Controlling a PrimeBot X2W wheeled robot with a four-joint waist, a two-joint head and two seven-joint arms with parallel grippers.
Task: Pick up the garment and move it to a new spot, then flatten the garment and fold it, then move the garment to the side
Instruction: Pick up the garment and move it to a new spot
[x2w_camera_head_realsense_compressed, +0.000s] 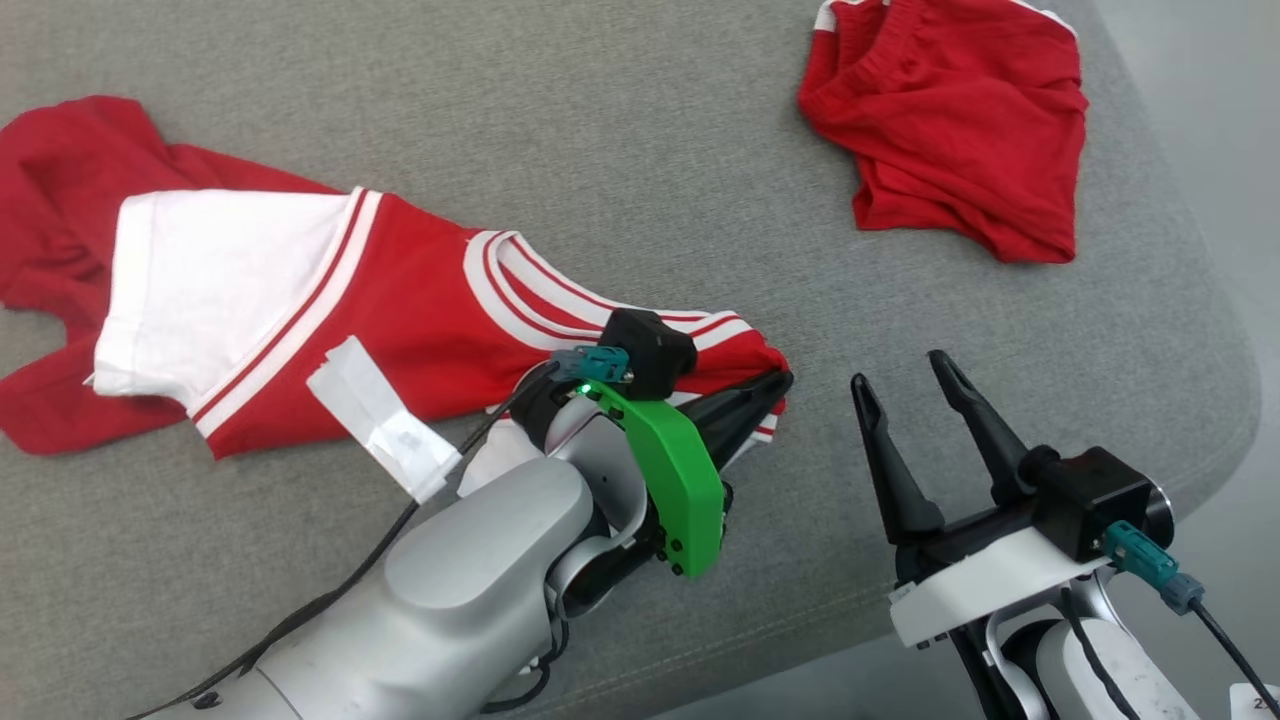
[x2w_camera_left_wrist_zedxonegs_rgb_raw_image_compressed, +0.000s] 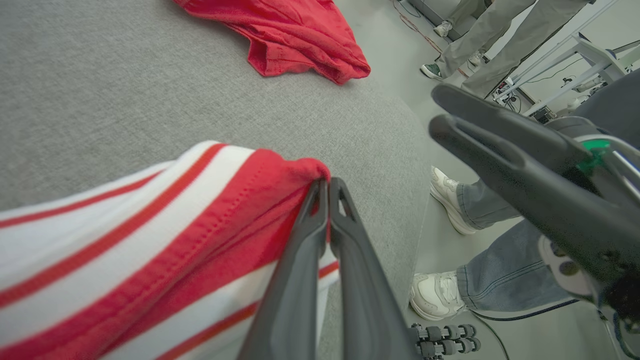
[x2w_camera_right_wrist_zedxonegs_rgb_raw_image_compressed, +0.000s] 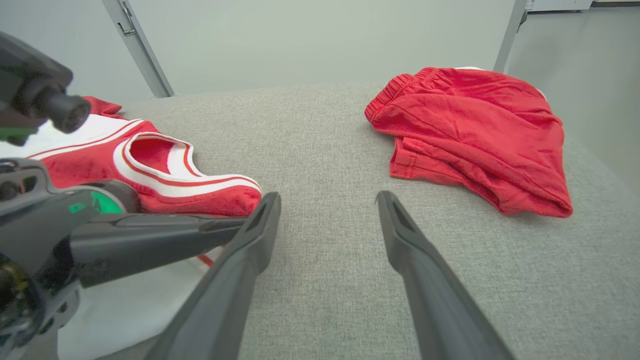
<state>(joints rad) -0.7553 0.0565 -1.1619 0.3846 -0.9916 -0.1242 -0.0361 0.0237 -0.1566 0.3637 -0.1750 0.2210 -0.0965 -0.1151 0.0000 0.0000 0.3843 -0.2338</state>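
Note:
The garment (x2w_camera_head_realsense_compressed: 300, 300) is a red and white striped jersey lying spread and rumpled across the left and middle of the grey padded surface (x2w_camera_head_realsense_compressed: 620, 130). My left gripper (x2w_camera_head_realsense_compressed: 775, 385) is shut on the jersey's right-hand edge. In the left wrist view the closed gripper (x2w_camera_left_wrist_zedxonegs_rgb_raw_image_compressed: 327, 185) pinches a bunched red fold of the garment (x2w_camera_left_wrist_zedxonegs_rgb_raw_image_compressed: 175, 225). To the right of it my right gripper (x2w_camera_head_realsense_compressed: 900, 370) stands open above bare surface, holding nothing. In the right wrist view that gripper (x2w_camera_right_wrist_zedxonegs_rgb_raw_image_compressed: 327, 197) stands apart from the jersey (x2w_camera_right_wrist_zedxonegs_rgb_raw_image_compressed: 150, 155), with the left gripper (x2w_camera_right_wrist_zedxonegs_rgb_raw_image_compressed: 240, 225) reaching in from the left.
Red shorts (x2w_camera_head_realsense_compressed: 950, 130) lie crumpled at the far right corner, also seen as shorts (x2w_camera_right_wrist_zedxonegs_rgb_raw_image_compressed: 475, 130). The surface's rounded front-right edge (x2w_camera_head_realsense_compressed: 1200, 440) is close to my right gripper. People's legs and white shoes (x2w_camera_left_wrist_zedxonegs_rgb_raw_image_compressed: 445, 200) stand on the floor beyond that edge.

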